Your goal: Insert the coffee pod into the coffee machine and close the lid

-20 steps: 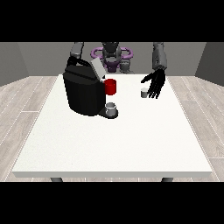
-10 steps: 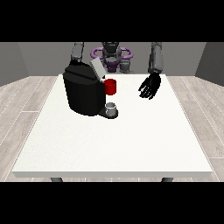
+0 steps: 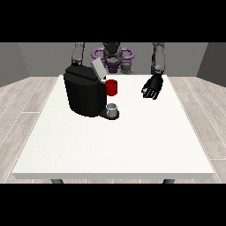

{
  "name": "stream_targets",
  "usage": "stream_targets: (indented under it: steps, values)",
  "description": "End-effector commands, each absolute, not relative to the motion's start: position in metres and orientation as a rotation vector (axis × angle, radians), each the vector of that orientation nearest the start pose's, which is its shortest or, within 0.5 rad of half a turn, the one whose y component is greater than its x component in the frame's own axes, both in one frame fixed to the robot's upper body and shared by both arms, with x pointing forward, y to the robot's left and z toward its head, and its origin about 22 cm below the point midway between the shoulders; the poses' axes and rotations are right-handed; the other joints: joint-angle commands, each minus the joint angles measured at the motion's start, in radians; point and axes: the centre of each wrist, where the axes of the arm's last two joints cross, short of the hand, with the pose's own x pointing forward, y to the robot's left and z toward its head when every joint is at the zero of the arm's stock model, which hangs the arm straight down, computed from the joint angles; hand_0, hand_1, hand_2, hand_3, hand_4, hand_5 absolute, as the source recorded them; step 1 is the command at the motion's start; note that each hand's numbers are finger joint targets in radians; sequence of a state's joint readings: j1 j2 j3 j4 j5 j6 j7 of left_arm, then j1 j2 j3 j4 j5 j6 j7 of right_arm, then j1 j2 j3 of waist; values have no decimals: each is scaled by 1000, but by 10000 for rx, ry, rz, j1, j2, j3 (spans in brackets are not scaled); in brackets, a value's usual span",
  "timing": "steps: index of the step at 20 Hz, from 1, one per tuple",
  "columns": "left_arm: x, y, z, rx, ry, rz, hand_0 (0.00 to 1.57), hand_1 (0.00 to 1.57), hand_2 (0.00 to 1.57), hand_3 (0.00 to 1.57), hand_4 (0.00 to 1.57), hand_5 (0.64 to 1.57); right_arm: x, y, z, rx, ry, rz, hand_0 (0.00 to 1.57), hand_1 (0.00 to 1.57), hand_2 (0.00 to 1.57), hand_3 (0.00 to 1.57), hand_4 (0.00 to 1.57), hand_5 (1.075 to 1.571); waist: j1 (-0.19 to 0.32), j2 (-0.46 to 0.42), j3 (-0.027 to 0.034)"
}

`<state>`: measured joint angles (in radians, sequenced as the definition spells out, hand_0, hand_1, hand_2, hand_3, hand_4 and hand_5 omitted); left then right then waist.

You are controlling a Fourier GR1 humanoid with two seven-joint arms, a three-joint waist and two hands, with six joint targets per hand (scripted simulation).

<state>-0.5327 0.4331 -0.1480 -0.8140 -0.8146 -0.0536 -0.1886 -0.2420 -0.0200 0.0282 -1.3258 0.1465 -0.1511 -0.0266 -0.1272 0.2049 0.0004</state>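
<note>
I see a black coffee machine on the white bench, lid raised, and one black hand at the view's right hovering, fingers curled.

I can read no text, label or number anywhere. The coffee machine shows me no brand.

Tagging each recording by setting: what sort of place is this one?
Probably a bare test room, not a kitchen: one large white table on a pale wood-plank floor, plain grey walls, and only a black coffee machine on it.
</note>
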Motion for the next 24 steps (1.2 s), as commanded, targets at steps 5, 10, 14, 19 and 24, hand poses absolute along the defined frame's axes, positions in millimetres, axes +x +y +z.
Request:
stream_targets:
  steps: [5, 10, 14, 19, 24]
  values:
    - [357, 306, -13, 6604, -11778, -13182, 1036, 1036, 1121, 1006, 395, 1571, 300, -219, -10, -1348, -15177, 873, 0, 0, 0, 0, 0, 1571, 147, -712, -5]
    - [385, 297, 22, 6184, -13075, -12093, 1369, 1369, 1368, 1298, 482, 1571, 299, -196, -13, -1685, -15107, 1134, 0, 0, 0, 0, 0, 1571, -40, -647, -6]
    - [376, 288, 7, 4958, -13319, -11971, 1449, 1449, 1434, 1357, 517, 1571, 287, -222, -33, -2740, -14307, 1276, 0, 0, 0, 0, 0, 1571, 197, -1166, -5]
    - [398, 255, 43, 4144, -12725, -12782, 1375, 1375, 1381, 1327, 490, 1571, 292, -211, -40, -2941, -13429, 1382, 0, 0, 0, 0, 0, 1571, 474, -1971, -2]
    - [417, 263, 88, 4557, -13439, -12541, 1418, 1418, 1400, 1334, 534, 1571, 292, -208, -42, -2631, -14066, 1655, 0, 0, 0, 0, 0, 1571, 2, -1483, -4]
